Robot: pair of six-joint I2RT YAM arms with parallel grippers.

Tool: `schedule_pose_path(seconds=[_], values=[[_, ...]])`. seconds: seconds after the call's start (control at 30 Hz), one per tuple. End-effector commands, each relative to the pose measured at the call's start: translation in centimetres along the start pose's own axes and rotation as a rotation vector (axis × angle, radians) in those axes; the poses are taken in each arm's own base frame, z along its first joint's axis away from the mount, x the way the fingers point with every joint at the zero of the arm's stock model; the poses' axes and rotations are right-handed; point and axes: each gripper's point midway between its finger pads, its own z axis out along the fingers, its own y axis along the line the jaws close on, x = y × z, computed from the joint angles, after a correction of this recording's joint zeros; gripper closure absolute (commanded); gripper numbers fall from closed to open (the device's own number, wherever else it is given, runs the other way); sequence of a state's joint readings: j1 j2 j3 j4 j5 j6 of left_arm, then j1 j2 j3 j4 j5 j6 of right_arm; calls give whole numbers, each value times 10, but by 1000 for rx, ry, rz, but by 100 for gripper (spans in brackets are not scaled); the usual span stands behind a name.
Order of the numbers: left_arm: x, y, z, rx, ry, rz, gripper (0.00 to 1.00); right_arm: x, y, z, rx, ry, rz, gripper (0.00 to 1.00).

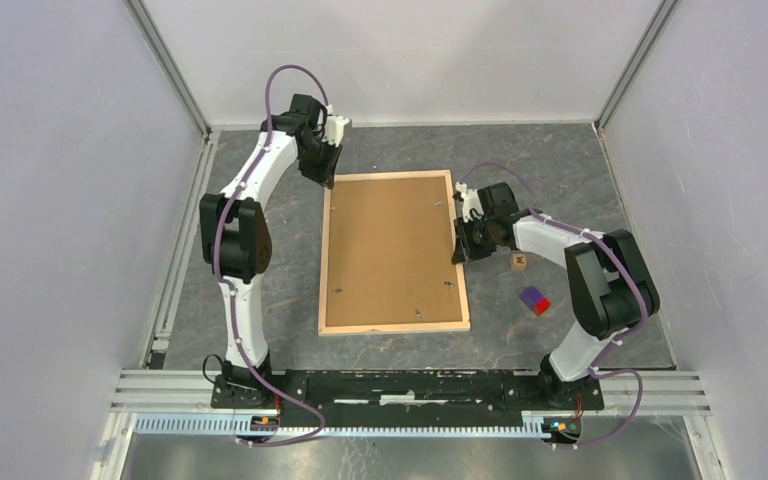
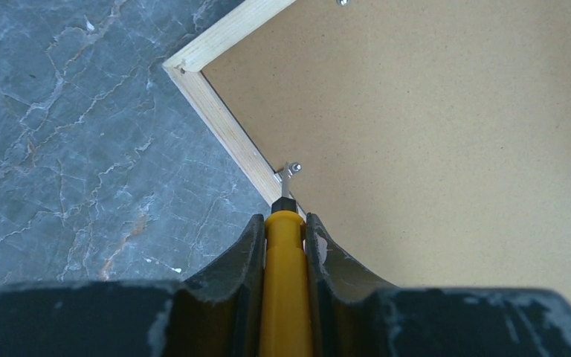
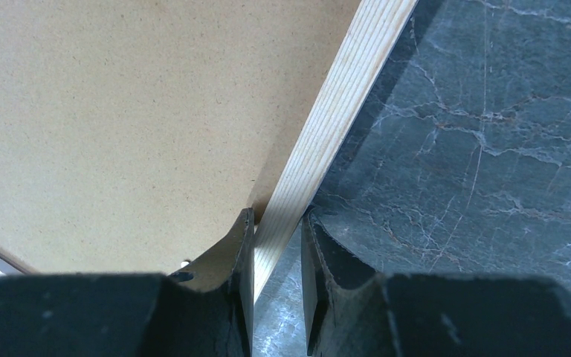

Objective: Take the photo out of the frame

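The frame [image 1: 324,260] lies face down on the dark marbled table, its pale wood edges around the brown backing panel [image 1: 390,250]. My left gripper [image 1: 325,165] is at the frame's far left corner, shut on a yellow screwdriver [image 2: 286,282]. The screwdriver's tip touches a small metal clip [image 2: 290,171] on the frame's edge [image 2: 223,126]. My right gripper [image 1: 460,245] is at the frame's right edge, its fingers closed on either side of the wood strip [image 3: 334,126]. The backing panel [image 3: 119,111] hides the photo.
A small wooden cube [image 1: 519,263] and a blue and red block [image 1: 534,300] lie on the table right of the frame, near the right arm. More small clips [image 1: 418,313] sit along the near edge of the backing. Enclosure walls stand on three sides.
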State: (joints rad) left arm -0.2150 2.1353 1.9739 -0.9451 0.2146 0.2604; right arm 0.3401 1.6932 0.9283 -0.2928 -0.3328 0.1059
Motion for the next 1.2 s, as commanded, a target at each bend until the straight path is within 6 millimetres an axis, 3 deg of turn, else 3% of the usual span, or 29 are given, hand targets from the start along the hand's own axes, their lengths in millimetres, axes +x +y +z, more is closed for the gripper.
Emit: schedule_pose_path(seconds=[0.0, 0.5, 1.17], values=[[-8, 3, -2, -12, -9, 71, 98, 23, 10, 13, -67, 87, -56, 100], [11, 10, 17, -36, 62, 91, 98, 22, 9, 18, -67, 98, -36, 100], [49, 13, -4, -63, 138, 160, 98, 23, 4, 18, -38, 102, -22, 100]])
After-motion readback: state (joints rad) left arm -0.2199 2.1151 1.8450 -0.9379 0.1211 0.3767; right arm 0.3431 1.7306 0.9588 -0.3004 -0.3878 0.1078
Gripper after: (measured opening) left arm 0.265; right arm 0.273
